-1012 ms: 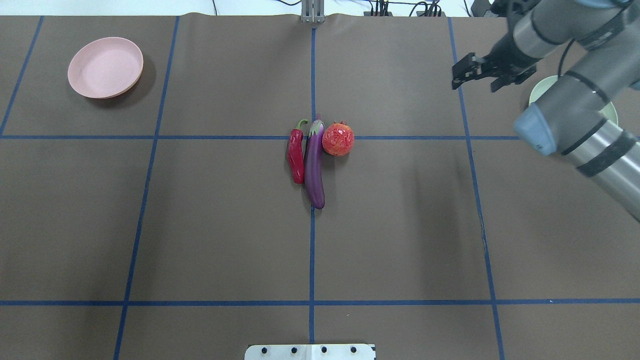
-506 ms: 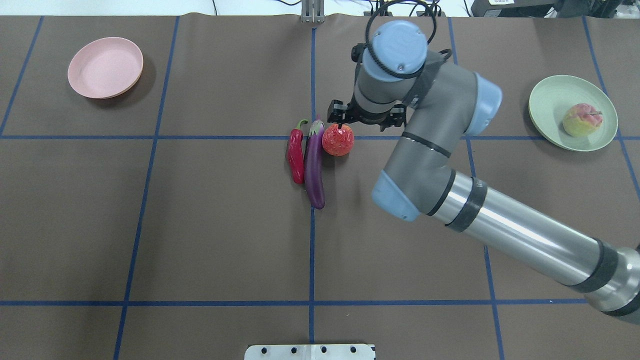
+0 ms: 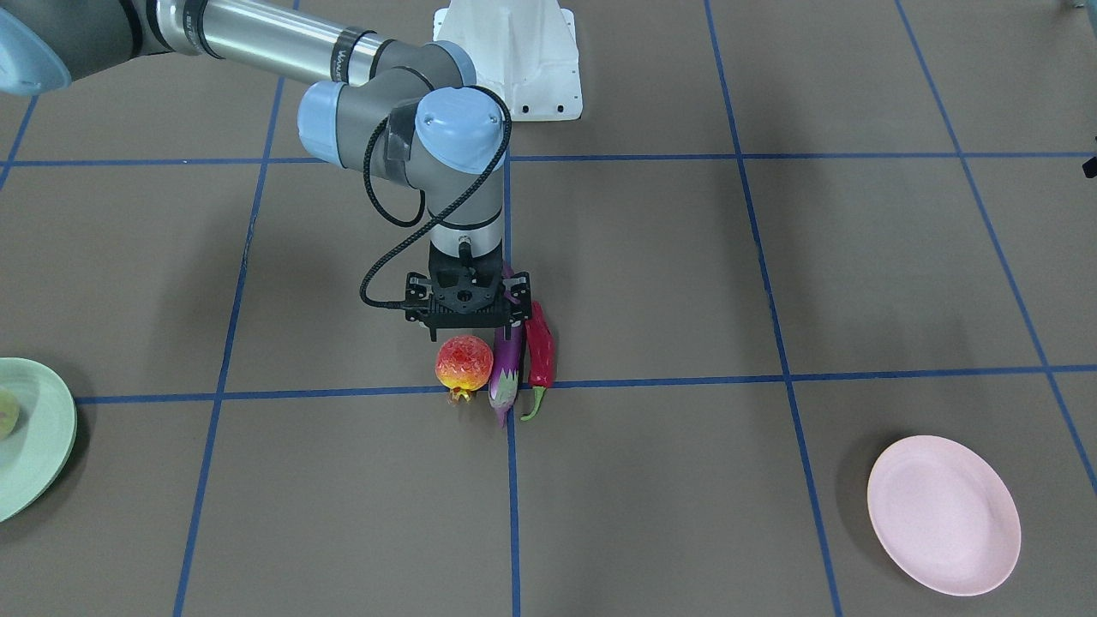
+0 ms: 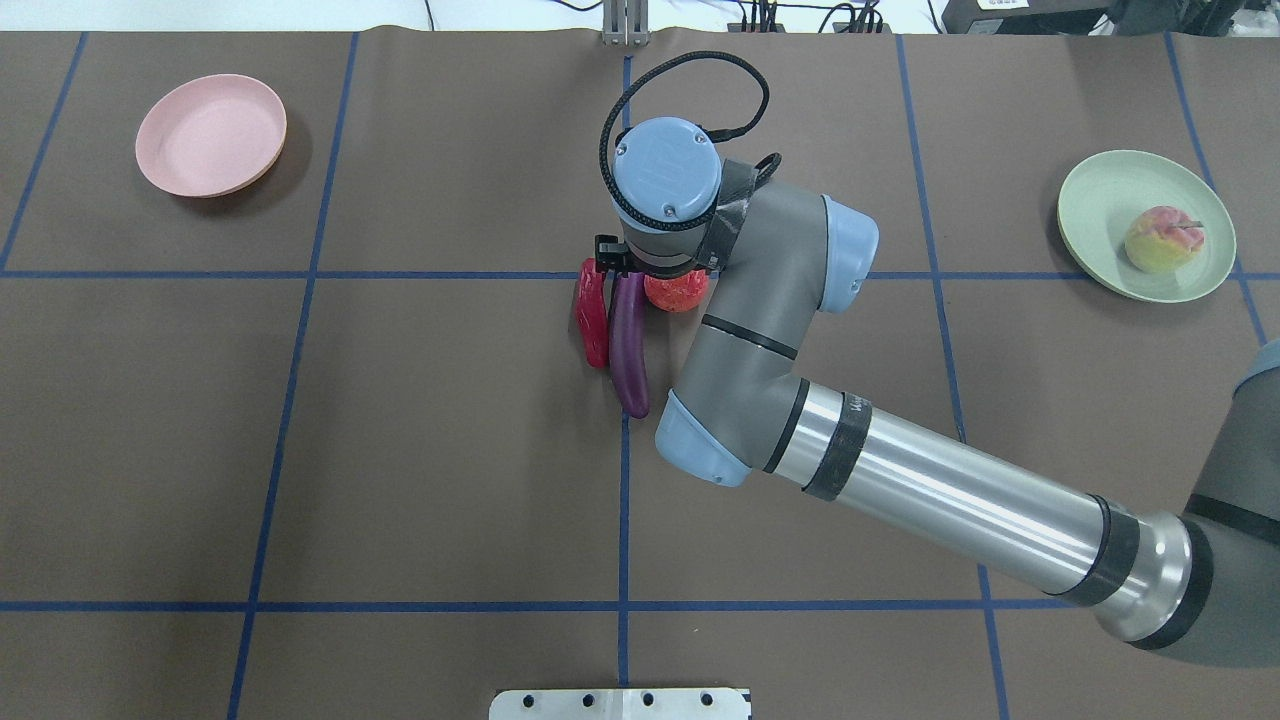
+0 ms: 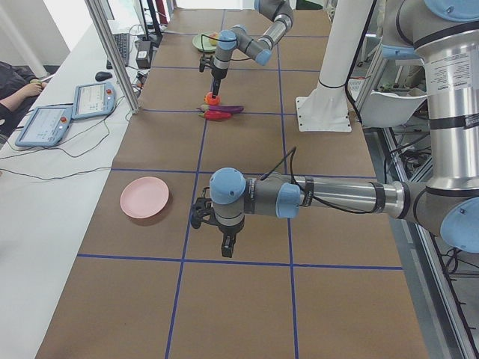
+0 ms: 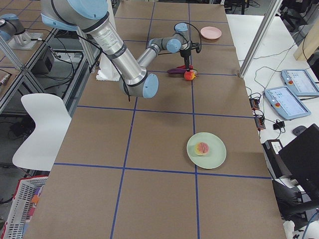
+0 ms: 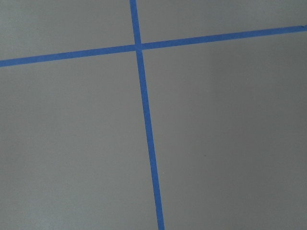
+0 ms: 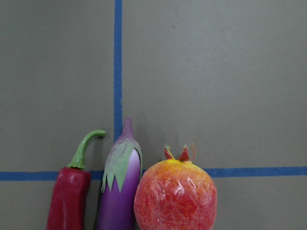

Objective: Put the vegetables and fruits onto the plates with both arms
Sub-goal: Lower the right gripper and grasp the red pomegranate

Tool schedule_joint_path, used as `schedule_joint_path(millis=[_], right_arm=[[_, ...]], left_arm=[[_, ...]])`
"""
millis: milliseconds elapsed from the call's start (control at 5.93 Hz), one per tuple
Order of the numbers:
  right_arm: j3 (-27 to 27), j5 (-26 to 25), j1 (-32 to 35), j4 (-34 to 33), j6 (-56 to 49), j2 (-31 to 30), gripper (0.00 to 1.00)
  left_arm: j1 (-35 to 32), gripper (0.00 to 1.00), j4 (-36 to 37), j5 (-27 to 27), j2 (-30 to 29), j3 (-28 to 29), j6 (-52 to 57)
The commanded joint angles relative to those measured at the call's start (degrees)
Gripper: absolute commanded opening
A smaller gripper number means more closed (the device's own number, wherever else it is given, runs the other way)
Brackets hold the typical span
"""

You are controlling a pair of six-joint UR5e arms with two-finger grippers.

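Exterior front-facing: you're seeing the right gripper [image 3: 470,330] hanging mid-frame over the bench [image 3: 771,514], jaws looking apart. It is sitting just above the pomegranate [image 3: 464,364], eggplant [image 3: 506,368] and chili [image 3: 540,351], which are lying side by side. Overhead, the peach [image 4: 1164,239] is resting in the green plate [image 4: 1090,215] at upper right and the pink plate [image 4: 210,135] is sitting upper left. The left gripper [image 5: 227,250] is hovering low centre in exterior left, and you can't tell its jaws.

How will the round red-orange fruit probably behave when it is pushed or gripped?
The red-orange fruit is round, so it probably rolls if pushed. Its bumpy skin likely gives grip. It seems to touch the eggplant, which may shift too.
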Motion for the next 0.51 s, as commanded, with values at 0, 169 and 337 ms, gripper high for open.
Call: schedule_joint_path(millis=[0, 169, 337], right_arm=[[-1.27, -1.61, -0.29, 1.18, -2.52, -1.04, 1.00], [-1.89, -2.92, -0.38, 1.44, -2.62, -0.96, 1.00], [-4.07, -3.02, -0.64, 5.44, -2.54, -1.04, 1.00]], left_arm=[[0.09, 1.00, -0.02, 0.00, -0.06, 0.00, 0.00], [0.09, 1.00, -0.02, 0.00, -0.24, 0.00, 0.00], [0.09, 1.00, -0.02, 0.00, -0.32, 0.00, 0.00]])
